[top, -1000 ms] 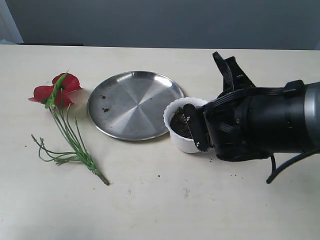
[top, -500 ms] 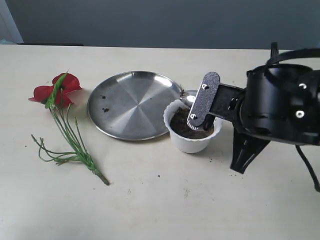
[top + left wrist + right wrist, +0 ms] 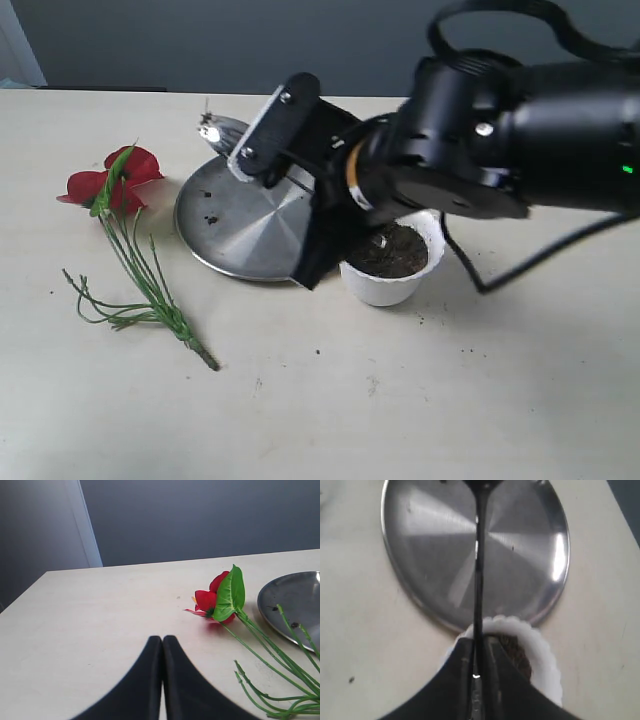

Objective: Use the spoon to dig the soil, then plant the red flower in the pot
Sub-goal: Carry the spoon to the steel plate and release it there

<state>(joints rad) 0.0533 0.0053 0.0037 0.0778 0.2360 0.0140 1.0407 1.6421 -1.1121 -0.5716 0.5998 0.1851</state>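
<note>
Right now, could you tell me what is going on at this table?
The right gripper has its fingers shut on the thin handle of a small shiny metal spoon, holding it out over the round steel plate, whose surface carries a few dark crumbs. The small white scalloped pot of dark brown soil stands beside the plate. The red artificial flower lies unplanted on the table, and the left gripper is shut and empty near it.

1. The right arm, black and bulky, reaches in from the right, passing above the pot (image 3: 392, 262).
2. The right gripper (image 3: 262, 130) extends past the pot over the steel plate (image 3: 235, 235), its fingers pinched on the spoon (image 3: 478, 575) handle.
3. The left gripper (image 3: 162, 645) has its two black fingers pressed together, holding nothing, well above the table near the red flower (image 3: 216, 599).
</note>
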